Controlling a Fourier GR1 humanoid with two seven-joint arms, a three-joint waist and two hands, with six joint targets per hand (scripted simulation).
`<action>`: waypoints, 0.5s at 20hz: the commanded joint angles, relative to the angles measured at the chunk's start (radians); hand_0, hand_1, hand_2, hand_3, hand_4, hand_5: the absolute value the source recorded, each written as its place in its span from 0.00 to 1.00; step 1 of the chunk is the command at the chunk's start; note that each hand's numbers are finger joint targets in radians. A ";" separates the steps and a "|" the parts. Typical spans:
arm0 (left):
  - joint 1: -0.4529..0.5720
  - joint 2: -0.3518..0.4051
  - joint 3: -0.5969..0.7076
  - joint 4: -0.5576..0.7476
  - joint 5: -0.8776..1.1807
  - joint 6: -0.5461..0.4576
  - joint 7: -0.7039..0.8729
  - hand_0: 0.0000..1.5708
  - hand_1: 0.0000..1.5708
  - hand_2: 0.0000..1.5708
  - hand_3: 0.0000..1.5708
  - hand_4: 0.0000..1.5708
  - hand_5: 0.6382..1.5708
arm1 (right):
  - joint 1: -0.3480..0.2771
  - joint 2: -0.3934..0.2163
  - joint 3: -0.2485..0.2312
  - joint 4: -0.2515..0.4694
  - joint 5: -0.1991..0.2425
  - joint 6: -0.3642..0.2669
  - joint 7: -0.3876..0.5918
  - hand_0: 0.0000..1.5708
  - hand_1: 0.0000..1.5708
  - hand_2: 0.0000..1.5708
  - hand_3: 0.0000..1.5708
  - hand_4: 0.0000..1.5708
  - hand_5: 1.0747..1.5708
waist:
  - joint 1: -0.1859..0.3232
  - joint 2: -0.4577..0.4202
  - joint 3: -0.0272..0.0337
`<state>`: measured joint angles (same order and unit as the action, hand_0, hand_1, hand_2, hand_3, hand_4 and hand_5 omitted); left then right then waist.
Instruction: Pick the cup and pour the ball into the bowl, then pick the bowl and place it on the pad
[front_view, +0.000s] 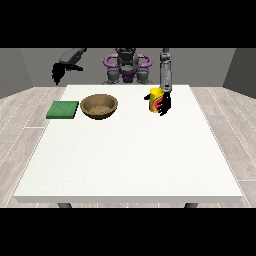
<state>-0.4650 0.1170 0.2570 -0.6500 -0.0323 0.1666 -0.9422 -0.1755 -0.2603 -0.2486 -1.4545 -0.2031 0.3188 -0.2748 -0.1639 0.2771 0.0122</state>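
You had a small yellow cup (155, 99) with a red mark on its side, a smooth upright cylinder standing on the white table (130, 165) well to the right of the brown bowl (99, 106). The hand at the view's right (164, 104) had its black fingers open beside that cup. The bowl was round, wood-coloured and shallow; a flat green square pad (63, 109) lay just left of it. Up left of the bowl, the hand at the view's left (58, 73) hung off the table, fingers drooping loosely, holding nothing.

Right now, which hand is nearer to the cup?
The left, the hand at the view's right: it is at the cup, its fingers against the cup's side. The hand at the view's left hangs far off, beyond the bowl and pad.
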 joint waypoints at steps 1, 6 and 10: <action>0.031 -0.030 -0.003 0.059 -0.061 0.161 -0.104 0.83 0.83 1.00 1.00 0.91 0.66 | -0.006 -0.047 -0.025 -0.022 -0.027 0.047 -0.016 0.00 0.00 0.00 0.00 0.00 1.00 | -0.052 0.065 -0.0130; 0.063 -0.071 -0.054 0.031 -0.117 0.235 0.024 0.84 0.84 1.00 1.00 0.95 0.65 | 0.034 -0.072 -0.047 0.033 -0.041 0.059 0.054 0.00 0.00 0.00 0.00 0.00 1.00 | -0.029 -0.083 -0.0120; 0.020 -0.016 -0.162 -0.010 -0.224 0.229 0.249 0.85 0.85 1.00 1.00 0.98 0.71 | 0.023 -0.053 -0.055 0.139 -0.015 0.003 0.095 0.00 0.00 0.00 0.00 0.00 1.00 | 0.058 -0.244 -0.0107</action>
<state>-0.4364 0.0965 0.1745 -0.6556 -0.1695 0.3491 -0.8516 -0.1682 -0.3268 -0.3070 -1.3698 -0.2338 0.3524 -0.2273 -0.1440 0.1597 0.0066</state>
